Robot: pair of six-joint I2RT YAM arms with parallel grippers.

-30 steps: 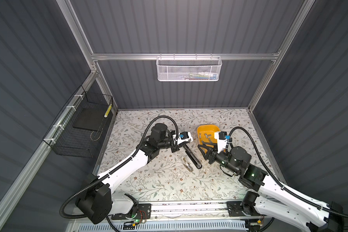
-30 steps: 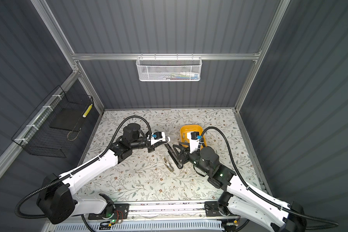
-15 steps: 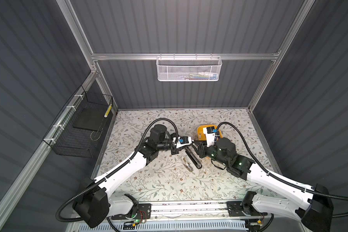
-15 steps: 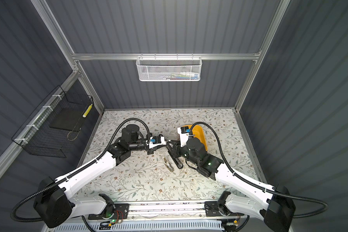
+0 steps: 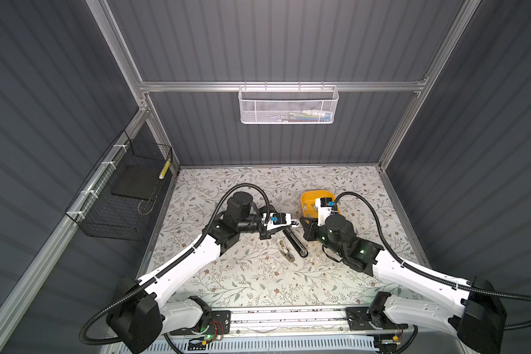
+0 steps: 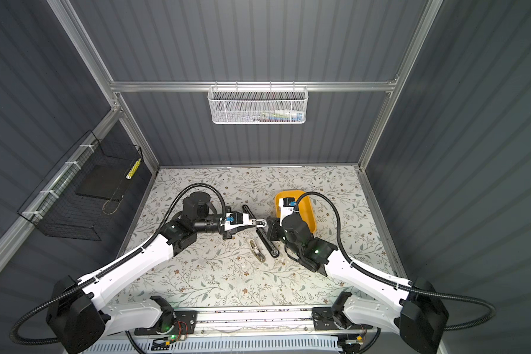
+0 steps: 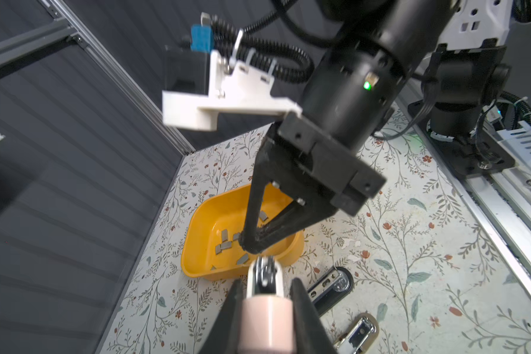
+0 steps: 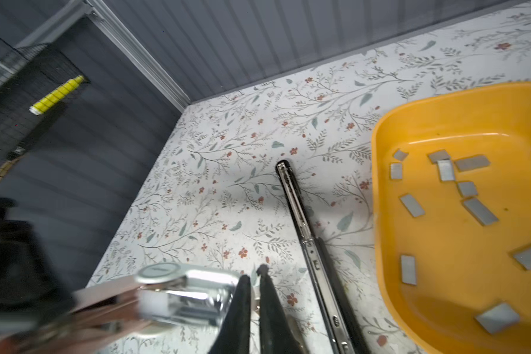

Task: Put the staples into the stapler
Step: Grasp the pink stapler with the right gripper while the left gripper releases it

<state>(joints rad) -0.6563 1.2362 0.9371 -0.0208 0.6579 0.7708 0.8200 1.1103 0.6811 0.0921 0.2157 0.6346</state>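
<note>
Above the counter's middle: the left claw is clenching the pink stapler by its sides, holding it off the counter with its chrome nose pointing at the right claw.
Right claw: its jaws are standing almost together, only a sliver apart, right at the stapler's nose. Whether a strip is being pinched between them cannot be told.
Staples: about a dozen grey strips are lying loose in the yellow tray, near the right claw. None is showing in the pink stapler.
Other staplers: a black stapler is lying opened flat beside the tray, and a beige stapler is lying just beside it.
Risk, misalignment: the stapler's channel is looking narrow, so a strip going in skewed is likely to jam or drop onto the counter.
Risk, twisting: any push on the nose is probably working against a side-on hold, so the stapler could be turning or sliding in the left claw.
Risk, collision: both claws are working nearly tip to tip, so a small overshoot could be knocking the stapler loose.
Risk, thin strip: a flat strip pinched this lightly could be slipping out or snapping apart.
</note>
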